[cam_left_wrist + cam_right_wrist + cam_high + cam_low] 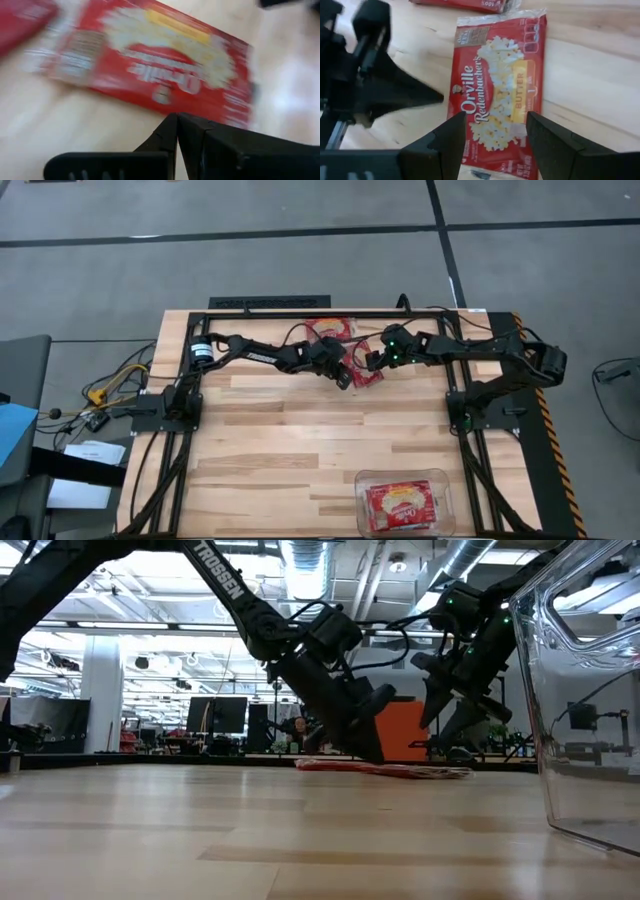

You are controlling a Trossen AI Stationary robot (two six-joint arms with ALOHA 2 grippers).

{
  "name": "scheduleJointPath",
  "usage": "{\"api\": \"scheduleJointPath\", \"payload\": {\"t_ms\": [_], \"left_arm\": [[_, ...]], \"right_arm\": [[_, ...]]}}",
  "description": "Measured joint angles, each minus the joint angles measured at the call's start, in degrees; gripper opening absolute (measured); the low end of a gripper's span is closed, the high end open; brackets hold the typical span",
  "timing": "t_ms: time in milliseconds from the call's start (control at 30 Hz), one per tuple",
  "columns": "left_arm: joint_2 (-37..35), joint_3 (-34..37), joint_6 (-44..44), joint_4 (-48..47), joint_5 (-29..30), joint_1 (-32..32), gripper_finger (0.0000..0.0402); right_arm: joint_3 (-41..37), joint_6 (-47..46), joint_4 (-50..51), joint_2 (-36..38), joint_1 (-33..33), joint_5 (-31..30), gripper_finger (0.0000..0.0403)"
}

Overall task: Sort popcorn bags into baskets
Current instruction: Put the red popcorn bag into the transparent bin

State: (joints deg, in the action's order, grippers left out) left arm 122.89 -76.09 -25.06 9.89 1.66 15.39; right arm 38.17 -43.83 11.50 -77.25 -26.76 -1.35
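While both arms reach toward the middle of the table's [260, 440] far edge, we see the right gripper [495, 132] hanging with its 2 fingers apart directly over a popcorn bag [497, 95] that lies flat on the wood; the fingers are spread less than the packet's width and do not clamp it. Just beside it, the left gripper [176, 131] has its fingers pressed together and holds nothing, its tips low by the same packet's edge; in the low view it [372, 745] slants down to just above the tabletop. One more popcorn bag lies closer to the far edge, behind the 2 grippers. At the near edge, toward the right corner, stands the clear basket [440, 480], and we count at least 1 red packet [398, 505] lying inside it.
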Motion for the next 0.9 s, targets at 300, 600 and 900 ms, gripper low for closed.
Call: {"api": "scheduleJointPath", "payload": {"t_ms": [300,600,900], "left_arm": [[-10.5,-0.1,-5.2,-8.3,-12.2,-1.3,0.0000],[-30.5,0.0,3.9,-28.1,7.6,-4.1,0.0000],[-39.3,0.0,2.4,-40.0,14.1,-4.7,0.0000]], "right_arm": [[0.0,1.5,-0.8,-3.1,0.0,-0.2,0.0202],[1.4,1.9,-9.1,-13.5,5.0,1.4,0.0099],[6.3,-0.5,-10.1,-22.5,11.0,3.0,0.0016]]}}
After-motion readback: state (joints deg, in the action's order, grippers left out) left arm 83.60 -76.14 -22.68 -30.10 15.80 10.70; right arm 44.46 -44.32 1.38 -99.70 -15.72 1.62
